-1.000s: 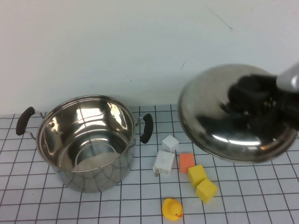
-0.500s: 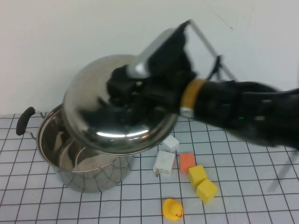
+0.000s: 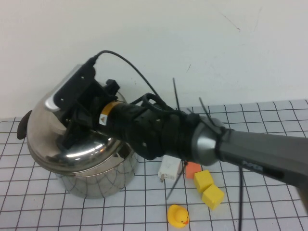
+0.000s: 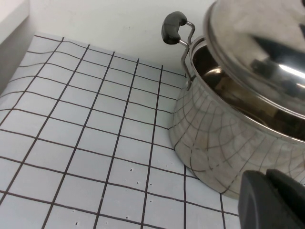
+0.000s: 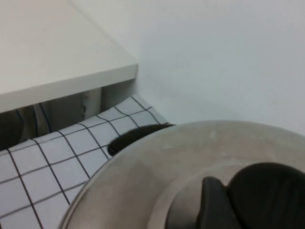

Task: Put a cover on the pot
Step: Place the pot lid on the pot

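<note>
The big steel pot (image 3: 96,178) stands at the left of the checkered mat. The domed steel lid (image 3: 72,149) hangs tilted over its mouth. My right gripper (image 3: 77,130) is shut on the lid's black knob (image 5: 267,191). In the left wrist view the lid (image 4: 257,57) sits above the pot's rim (image 4: 224,148) with a gap showing, next to a black pot handle (image 4: 172,27). My left gripper (image 4: 271,200) is shut and empty, held well above the table; it is out of the high view.
Right of the pot lie two white blocks (image 3: 169,167), an orange block (image 3: 192,168), two yellow cubes (image 3: 207,187) and a yellow rubber duck (image 3: 177,215). A white wall runs behind. A white shelf (image 5: 47,47) shows in the right wrist view.
My right arm has swept the lid from the right side leftward and down, and it now hangs over the pot's mouth. The pot and the small objects have not moved.
</note>
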Controlling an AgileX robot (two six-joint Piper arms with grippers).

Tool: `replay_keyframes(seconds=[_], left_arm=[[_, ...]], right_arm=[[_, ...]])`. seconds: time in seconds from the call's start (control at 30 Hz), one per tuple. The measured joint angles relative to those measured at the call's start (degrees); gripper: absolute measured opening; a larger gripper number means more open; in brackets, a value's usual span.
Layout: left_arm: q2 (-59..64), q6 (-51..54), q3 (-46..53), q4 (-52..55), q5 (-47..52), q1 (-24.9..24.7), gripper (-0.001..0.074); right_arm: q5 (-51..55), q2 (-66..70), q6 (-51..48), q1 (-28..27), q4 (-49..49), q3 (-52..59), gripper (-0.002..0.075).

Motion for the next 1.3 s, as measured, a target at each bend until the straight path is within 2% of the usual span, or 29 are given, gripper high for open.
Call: replay_keyframes(seconds=[0.2,0.67,1.3], left_arm=[[0.0,0.0,0.0,0.0,0.0,0.0,-0.0003],[0.0,0.0,0.0,0.0,0.0,0.0,-0.0003],[0.0,-0.2,0.0,0.0,0.0,0.0,-0.0003]], right_arm=[[2.9,4.4,0.3,-0.1,1.5,-6.0,0.0353],[3.8,5.4,3.4,-3.7,6.3,-6.2,0.0353],[6.3,6.4,3.4,-3.1,7.9,-6.3,0.0353]])
